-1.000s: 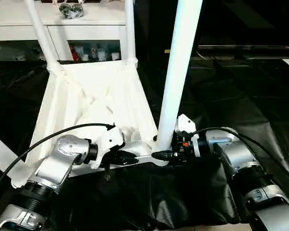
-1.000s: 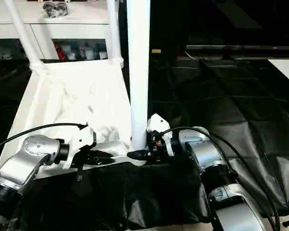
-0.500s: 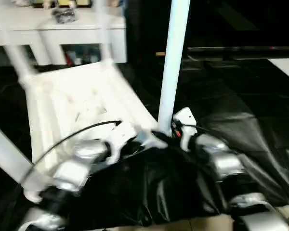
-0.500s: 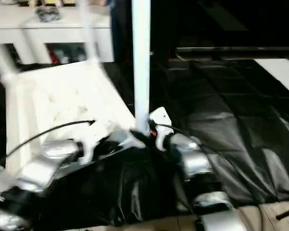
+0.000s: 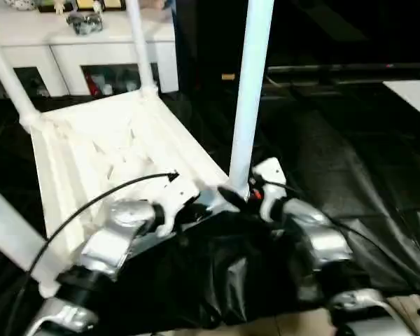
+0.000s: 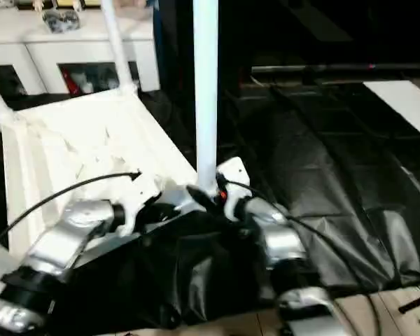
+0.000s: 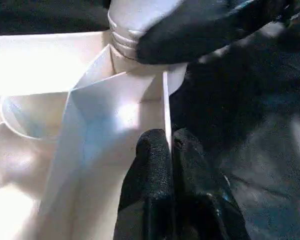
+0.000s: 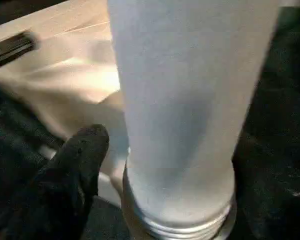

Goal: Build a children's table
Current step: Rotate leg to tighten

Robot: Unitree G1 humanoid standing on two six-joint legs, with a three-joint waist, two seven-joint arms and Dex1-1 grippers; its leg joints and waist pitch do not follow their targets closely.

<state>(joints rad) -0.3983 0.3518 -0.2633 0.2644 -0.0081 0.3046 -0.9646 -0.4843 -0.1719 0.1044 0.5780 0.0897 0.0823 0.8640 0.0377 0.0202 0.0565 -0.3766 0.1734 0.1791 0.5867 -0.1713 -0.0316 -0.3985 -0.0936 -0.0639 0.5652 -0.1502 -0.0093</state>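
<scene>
The white tabletop (image 5: 105, 147) lies ribbed side up on a black sheet. White legs stand in its corners: two at the far corners (image 5: 138, 42) (image 5: 7, 77), one at the near left (image 5: 7, 227), and one upright in the near right socket (image 5: 248, 91). My left gripper (image 5: 196, 210) is shut on the thin near rim (image 7: 166, 100), close to that socket. My right gripper (image 5: 232, 196) is at the foot of the near right leg (image 8: 180, 110). It is open, with one black finger (image 8: 80, 165) standing a little off the tube.
A white cabinet (image 5: 91, 35) with small items on and under it stands right behind the tabletop. The black sheet (image 5: 350, 140) covers the floor to the right, with bare floor (image 5: 413, 308) at the near right corner.
The head camera has swung and tilted, so the whole picture has shifted. Both grippers stay at the near right corner, and the leg there still stands upright.
</scene>
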